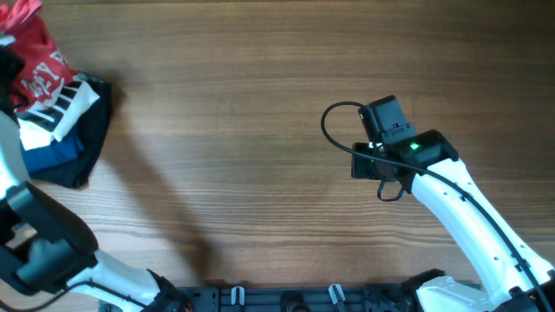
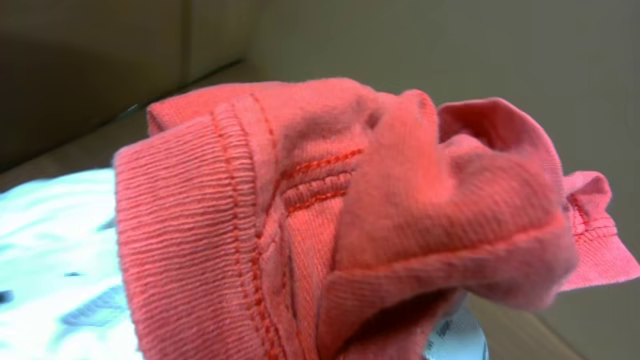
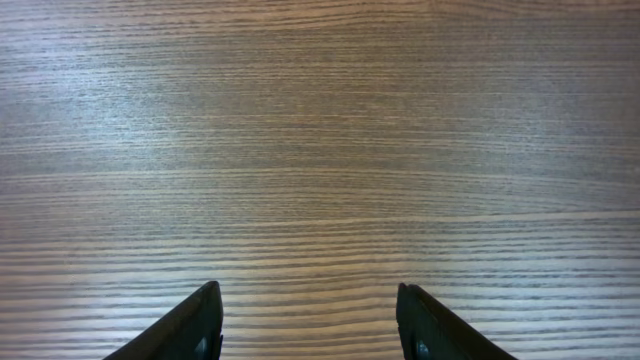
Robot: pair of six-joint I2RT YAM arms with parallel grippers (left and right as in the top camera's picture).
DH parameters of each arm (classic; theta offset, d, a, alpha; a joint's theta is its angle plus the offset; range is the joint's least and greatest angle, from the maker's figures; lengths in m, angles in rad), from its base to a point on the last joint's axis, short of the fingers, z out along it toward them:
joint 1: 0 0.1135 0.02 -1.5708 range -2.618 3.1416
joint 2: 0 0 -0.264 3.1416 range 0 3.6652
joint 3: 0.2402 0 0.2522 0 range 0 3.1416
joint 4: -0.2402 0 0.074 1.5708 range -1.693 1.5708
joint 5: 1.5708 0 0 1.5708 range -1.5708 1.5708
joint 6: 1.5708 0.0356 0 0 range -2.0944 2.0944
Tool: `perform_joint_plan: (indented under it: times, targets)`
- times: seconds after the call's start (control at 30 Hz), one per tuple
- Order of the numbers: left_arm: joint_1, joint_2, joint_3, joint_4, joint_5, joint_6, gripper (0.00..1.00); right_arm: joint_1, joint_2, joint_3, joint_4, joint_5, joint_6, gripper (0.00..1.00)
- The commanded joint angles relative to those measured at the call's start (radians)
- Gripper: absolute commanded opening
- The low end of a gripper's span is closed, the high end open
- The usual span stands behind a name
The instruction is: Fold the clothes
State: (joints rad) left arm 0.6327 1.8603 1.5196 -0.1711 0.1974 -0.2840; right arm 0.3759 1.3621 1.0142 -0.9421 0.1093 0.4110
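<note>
My right pincer (image 3: 308,300) hangs spread over the desk (image 3: 320,120), likely waiting to help. The shirt (image 2: 350,200), bunched at the pile (image 1: 61,130), hides my left pincer; I cannot tell its grip.

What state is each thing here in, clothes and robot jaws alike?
Red T-shirt, crumpled, unfolded, over the pile.
White striped garment, lying partly under the red one.
Navy garment, lying beneath the striped one.
Black garment, lying underneath.
Left jaws, hidden by red fabric; cannot tell.
Right jaws, open, empty, over the table.
</note>
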Motion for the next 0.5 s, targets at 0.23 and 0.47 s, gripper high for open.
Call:
perform_joint_plan:
  times: [0.23, 0.47]
  targets:
    - [0.229, 0.101, 0.001, -0.035, 0.008, -0.287, 1.0, -0.001, -0.012, 0.013, 0.007, 0.003, 0.037, 0.57]
    - [0.349, -0.015, 0.001, -0.068, 0.265, -0.353, 1.0, -0.001, -0.012, 0.013, 0.006, 0.002, 0.036, 0.57]
